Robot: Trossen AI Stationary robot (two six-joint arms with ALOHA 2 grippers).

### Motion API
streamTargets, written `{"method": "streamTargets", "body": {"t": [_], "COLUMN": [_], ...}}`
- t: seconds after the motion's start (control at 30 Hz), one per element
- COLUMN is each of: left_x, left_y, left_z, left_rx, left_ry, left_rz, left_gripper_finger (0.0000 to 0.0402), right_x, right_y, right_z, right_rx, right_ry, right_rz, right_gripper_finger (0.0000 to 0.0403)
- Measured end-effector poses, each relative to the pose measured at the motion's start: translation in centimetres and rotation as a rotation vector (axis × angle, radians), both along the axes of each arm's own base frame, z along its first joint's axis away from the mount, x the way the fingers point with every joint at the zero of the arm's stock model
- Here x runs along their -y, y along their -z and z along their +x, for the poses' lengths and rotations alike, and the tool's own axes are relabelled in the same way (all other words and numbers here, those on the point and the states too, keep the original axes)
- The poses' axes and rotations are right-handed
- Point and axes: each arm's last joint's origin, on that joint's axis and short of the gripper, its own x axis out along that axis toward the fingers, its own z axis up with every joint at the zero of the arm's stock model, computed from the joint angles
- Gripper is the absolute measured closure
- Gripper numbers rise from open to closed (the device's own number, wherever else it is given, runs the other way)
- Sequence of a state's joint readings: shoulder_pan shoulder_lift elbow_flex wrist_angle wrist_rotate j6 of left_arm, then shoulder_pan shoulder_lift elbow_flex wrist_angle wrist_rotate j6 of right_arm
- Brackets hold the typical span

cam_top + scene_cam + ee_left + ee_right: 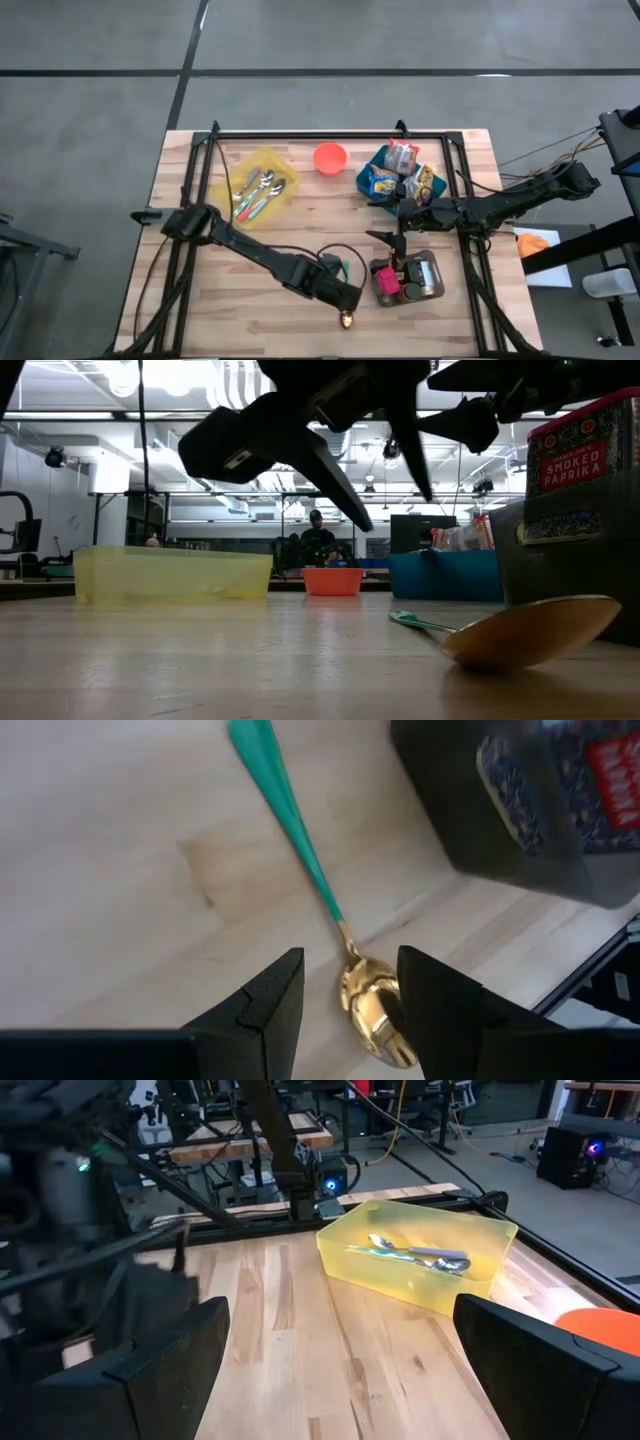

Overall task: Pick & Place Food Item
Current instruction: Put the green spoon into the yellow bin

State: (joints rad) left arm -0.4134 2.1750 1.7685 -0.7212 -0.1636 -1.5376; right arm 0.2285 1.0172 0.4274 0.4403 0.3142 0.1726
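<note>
A spoon with a gold bowl (pixel 368 1010) and a green handle (pixel 290 810) lies flat on the wooden table near its front edge (pixel 347 320). My left gripper (pixel 350 965) hovers open just above it, pointing steeply down, one finger on either side of the bowl without touching. In the low view its fingers (pixel 345 490) hang clear of the tabletop. Food packets (pixel 402 158) sit in a blue bin (pixel 372 183) at the far right. My right gripper (pixel 402 208) waits wide open in front of that bin, nothing between its fingers (pixel 150 1360).
A dark grey tray (pixel 428 272) with a smoked paprika tin (pixel 575 460) stands right of the spoon. An orange bowl (pixel 330 157) sits at the far middle, and a yellow bin (pixel 262 165) with spoons at the far left. A black frame (pixel 330 133) rims the table.
</note>
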Motion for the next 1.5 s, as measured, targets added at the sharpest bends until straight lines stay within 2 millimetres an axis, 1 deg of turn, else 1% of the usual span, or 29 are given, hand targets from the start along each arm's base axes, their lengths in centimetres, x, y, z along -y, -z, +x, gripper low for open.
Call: {"method": "streamTargets", "body": {"t": [0.13,0.27,0.37,0.47,0.57,0.7,0.87,1.07,1.13,1.23,1.33,1.43,1.5], "left_x": [0.7,1.2,1.6,1.8,1.8,1.8,1.7,1.4,1.2,0.6,0.0,-0.4,-0.6], "left_y": [1.1,2.8,3.5,4.4,5.5,5.9,6.1,6.2,6.0,5.5,4.5,3.2,2.5], "left_z": [1.2,2.5,3.3,3.7,3.9,3.7,3.2,2.1,1.3,-0.1,-1.6,-2.6,-2.8], "left_rx": [0.006,0.028,0.085,0.13,0.122,0.095,0.02,-0.126,-0.199,-0.328,-0.446,-0.497,-0.504], "left_ry": [-0.008,-0.003,0.025,0.033,0.036,0.044,0.053,0.033,0.019,-0.018,-0.068,-0.108,-0.111], "left_rz": [-0.008,-0.004,-0.013,-0.024,-0.024,-0.022,-0.038,-0.072,-0.071,-0.043,0.001,0.025,0.034], "left_gripper_finger": [0.0239,0.0239,0.0239,0.0239,0.0239,0.0239,0.0239,0.0239,0.0239,0.0239,0.0239,0.0239,0.0239], "right_x": [0.0,0.0,0.0,0.0,0.0,0.0,0.0,0.0,0.0,0.0,0.0,0.0,0.0], "right_y": [0.1,0.2,0.2,0.2,0.2,0.2,0.2,0.2,0.2,0.2,0.2,0.2,0.2], "right_z": [0.0,0.0,0.0,0.0,0.0,0.0,0.0,0.0,0.0,0.0,0.0,0.0,0.0], "right_rx": [-0.007,-0.016,-0.018,-0.018,-0.019,-0.018,-0.018,-0.018,-0.018,-0.018,-0.019,-0.018,-0.018], "right_ry": [0.0,0.0,0.0,0.0,0.0,0.001,0.0,0.0,0.0,0.0,0.0,0.0,0.0], "right_rz": [-0.002,-0.004,-0.005,-0.004,-0.004,-0.004,-0.004,-0.004,-0.004,-0.004,-0.005,-0.004,-0.004], "right_gripper_finger": [0.0022,0.0022,0.0022,0.0022,0.0022,0.0022,0.0022,0.0022,0.0022,0.0022,0.0022,0.0022,0.0022]}}
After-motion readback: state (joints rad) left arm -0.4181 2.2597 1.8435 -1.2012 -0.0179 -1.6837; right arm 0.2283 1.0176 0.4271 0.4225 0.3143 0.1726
